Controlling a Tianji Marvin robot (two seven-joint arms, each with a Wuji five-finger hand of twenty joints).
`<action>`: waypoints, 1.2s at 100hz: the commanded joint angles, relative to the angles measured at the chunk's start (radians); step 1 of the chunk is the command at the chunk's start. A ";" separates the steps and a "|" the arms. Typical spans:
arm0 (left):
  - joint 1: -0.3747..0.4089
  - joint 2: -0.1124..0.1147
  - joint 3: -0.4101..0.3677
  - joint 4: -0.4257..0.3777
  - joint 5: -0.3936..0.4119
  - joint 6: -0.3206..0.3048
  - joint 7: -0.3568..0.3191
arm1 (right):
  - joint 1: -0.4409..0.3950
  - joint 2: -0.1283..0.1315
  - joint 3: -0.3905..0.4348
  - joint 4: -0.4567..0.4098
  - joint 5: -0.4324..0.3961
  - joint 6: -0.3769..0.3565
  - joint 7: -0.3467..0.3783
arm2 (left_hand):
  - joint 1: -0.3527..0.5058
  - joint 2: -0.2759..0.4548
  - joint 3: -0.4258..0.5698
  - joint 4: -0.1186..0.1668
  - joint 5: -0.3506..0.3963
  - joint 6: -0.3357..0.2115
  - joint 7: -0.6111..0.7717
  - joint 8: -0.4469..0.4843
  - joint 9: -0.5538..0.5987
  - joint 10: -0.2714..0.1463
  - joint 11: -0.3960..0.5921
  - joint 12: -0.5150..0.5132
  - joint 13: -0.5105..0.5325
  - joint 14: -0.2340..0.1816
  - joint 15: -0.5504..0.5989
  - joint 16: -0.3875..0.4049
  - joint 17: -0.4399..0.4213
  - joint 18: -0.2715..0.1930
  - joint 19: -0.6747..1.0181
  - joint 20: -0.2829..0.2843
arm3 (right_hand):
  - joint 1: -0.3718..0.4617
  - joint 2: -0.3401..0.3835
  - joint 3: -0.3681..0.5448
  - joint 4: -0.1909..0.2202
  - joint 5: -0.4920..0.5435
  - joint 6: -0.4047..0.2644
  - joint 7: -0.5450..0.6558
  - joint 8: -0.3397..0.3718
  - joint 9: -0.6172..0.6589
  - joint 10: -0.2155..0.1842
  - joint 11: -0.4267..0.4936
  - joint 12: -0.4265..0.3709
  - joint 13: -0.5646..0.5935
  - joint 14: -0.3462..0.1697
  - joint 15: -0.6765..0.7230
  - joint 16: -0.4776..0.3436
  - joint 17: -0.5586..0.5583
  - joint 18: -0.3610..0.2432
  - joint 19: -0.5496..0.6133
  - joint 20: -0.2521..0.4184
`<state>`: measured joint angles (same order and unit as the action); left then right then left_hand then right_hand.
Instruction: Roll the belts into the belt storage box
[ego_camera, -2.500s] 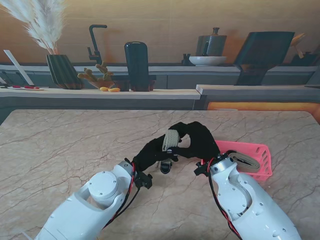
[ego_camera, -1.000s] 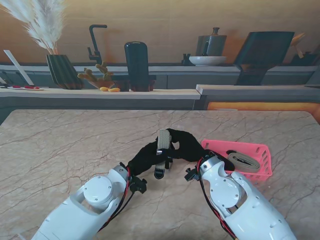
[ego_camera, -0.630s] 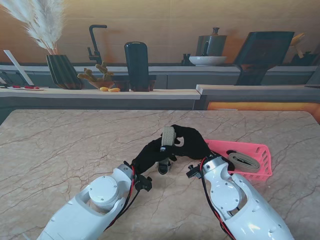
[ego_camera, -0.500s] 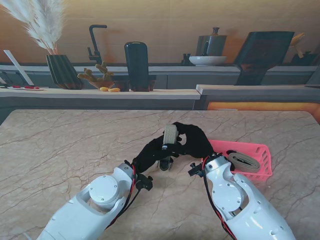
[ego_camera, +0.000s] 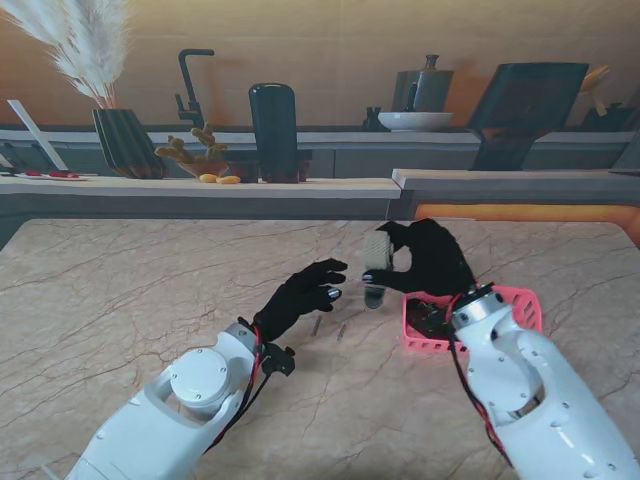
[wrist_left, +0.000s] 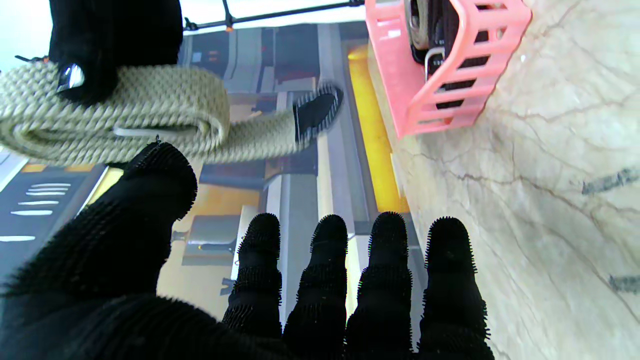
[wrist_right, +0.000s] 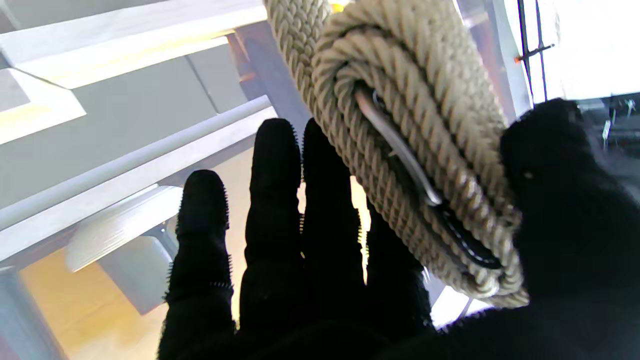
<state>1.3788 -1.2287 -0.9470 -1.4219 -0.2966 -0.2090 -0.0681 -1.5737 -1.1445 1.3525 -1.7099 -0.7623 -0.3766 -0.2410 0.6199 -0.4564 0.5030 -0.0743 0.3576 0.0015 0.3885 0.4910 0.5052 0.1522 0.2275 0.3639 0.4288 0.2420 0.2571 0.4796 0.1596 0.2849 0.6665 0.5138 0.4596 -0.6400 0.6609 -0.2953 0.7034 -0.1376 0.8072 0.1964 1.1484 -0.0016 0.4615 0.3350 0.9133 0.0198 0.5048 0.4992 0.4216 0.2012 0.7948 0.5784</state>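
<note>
1. Handoff done: the right hand (ego_camera: 425, 262) has lifted away from the left hand (ego_camera: 300, 295) w/ the rolled belt (ego_camera: 377, 262), now raised beside the pink box (ego_camera: 525, 307).
2. Right thumb and fingers (wrist_right: 280, 165) pinch the coil; a loose tail hangs off it toward the table.
3. Left fingers (wrist_left: 390, 260) are spread, holding nothing, well apart from the roll.
4. Another belt (wrist_left: 425, 25) already sits in the box.
5. Judgement: roll finished; next is lowering it in w/o unwinding.

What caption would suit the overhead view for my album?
Right hand lifts a rolled woven belt beside the pink storage box; left hand open.
</note>
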 joint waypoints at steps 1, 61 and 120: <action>0.015 0.004 -0.014 -0.016 0.008 -0.005 0.012 | -0.011 0.027 0.029 -0.027 0.007 0.006 0.035 | -0.026 0.004 -0.026 0.012 0.002 -0.002 -0.036 -0.005 -0.029 -0.013 -0.028 -0.012 -0.023 -0.040 -0.010 -0.017 -0.007 -0.034 -0.017 -0.012 | 0.156 0.151 0.173 0.046 0.137 -0.256 0.204 0.037 0.050 0.007 0.046 0.022 0.029 -0.029 0.031 0.026 0.000 -0.002 0.039 -0.017; 0.082 0.029 -0.128 -0.092 0.140 -0.008 0.063 | -0.071 0.065 0.112 0.064 -0.183 0.244 0.132 | 0.019 0.053 -0.079 0.017 0.064 -0.002 -0.016 0.009 0.029 -0.010 -0.010 -0.001 0.013 -0.036 0.005 -0.009 0.009 -0.011 0.002 0.015 | 0.228 0.132 0.167 0.059 0.160 -0.158 0.196 0.038 0.049 0.066 0.238 0.087 0.073 0.043 0.293 0.168 0.040 0.012 0.164 -0.005; 0.087 0.031 -0.133 -0.106 0.140 0.022 0.059 | -0.067 0.113 0.121 0.175 -0.419 0.246 0.213 | 0.043 0.073 -0.121 0.021 0.099 0.002 -0.009 0.017 0.065 -0.005 -0.004 0.012 0.036 -0.026 0.022 0.003 0.016 -0.007 0.014 0.023 | 0.223 0.134 0.160 0.060 0.162 -0.161 0.190 0.037 0.027 0.082 0.229 0.075 0.036 0.058 0.288 0.163 0.026 0.022 0.172 -0.014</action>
<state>1.4581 -1.1970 -1.0788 -1.5192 -0.1551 -0.1894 -0.0073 -1.6408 -1.0366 1.4827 -1.5504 -1.1946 -0.1254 -0.0155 0.6517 -0.4127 0.4023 -0.0727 0.4384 0.0094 0.3827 0.4920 0.5502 0.1529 0.2257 0.3687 0.4416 0.2406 0.2667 0.4706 0.1663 0.2846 0.6541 0.5205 0.4715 -0.6450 0.6598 -0.2953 0.7317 -0.0734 0.8345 0.2040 1.1576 0.0578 0.6230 0.3850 0.9581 0.0767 0.7675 0.6537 0.4602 0.2006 0.9348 0.5779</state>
